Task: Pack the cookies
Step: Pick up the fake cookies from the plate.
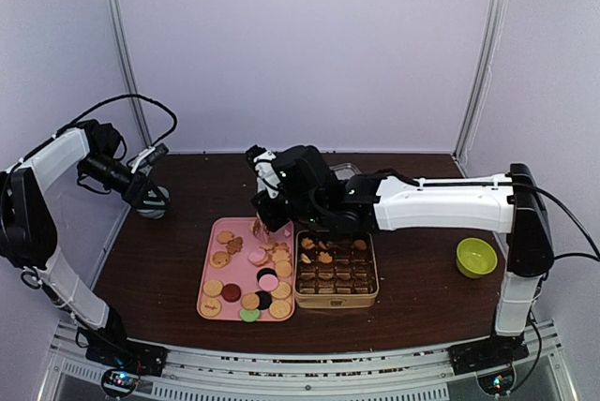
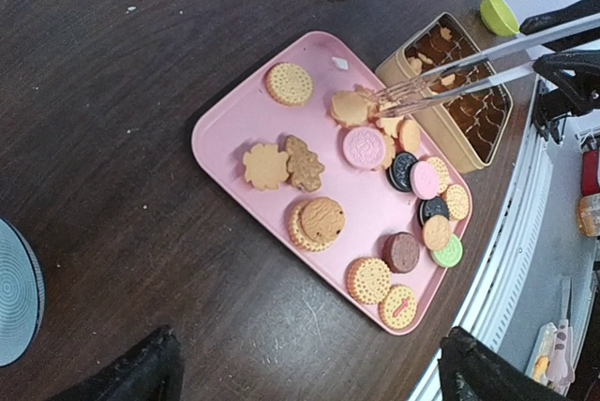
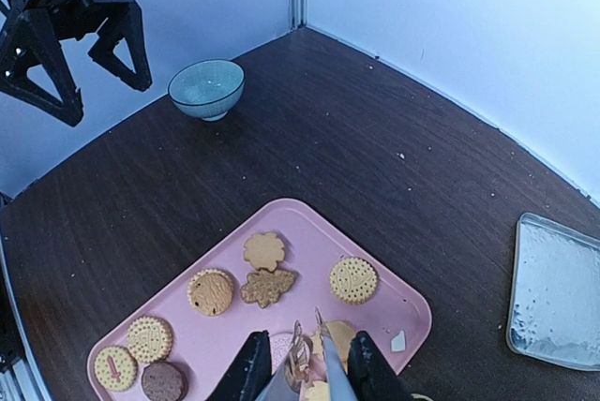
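While both arms reached over the dark table [image 1: 159, 270], the pink tray [image 2: 234, 120] lay near its middle with the gold tin [image 1: 337, 300] just beside it on the right. A silver lid [image 3: 553, 293] lay flat on the table beyond them. A teal bowl [image 3: 206, 89] sat toward the far left and a green bowl [image 1: 476, 258] toward the right, well apart from the tray.

The left gripper [image 3: 80, 54] hung above the table near the teal bowl, its jaws spread wide and empty. The right gripper [image 3: 305, 373] was clamped on a pair of metal tongs [image 2: 469, 68]. The tips of these reached a cluster of tan biscuits at the tray's edge nearest the tin. Whether they pinched one could not be told.

Most of the cookies [image 2: 323, 218] lay scattered on the pink tray: round tan ones, a few pink, black, dark red and one green, plus a flower shape and a leafy shape. Several tan ones already sat in the tin's brown paper cups [image 1: 328, 279], mainly along its far row. One pink cookie bore an embossed stamp and one tan cookie a red mark, both too small to read.
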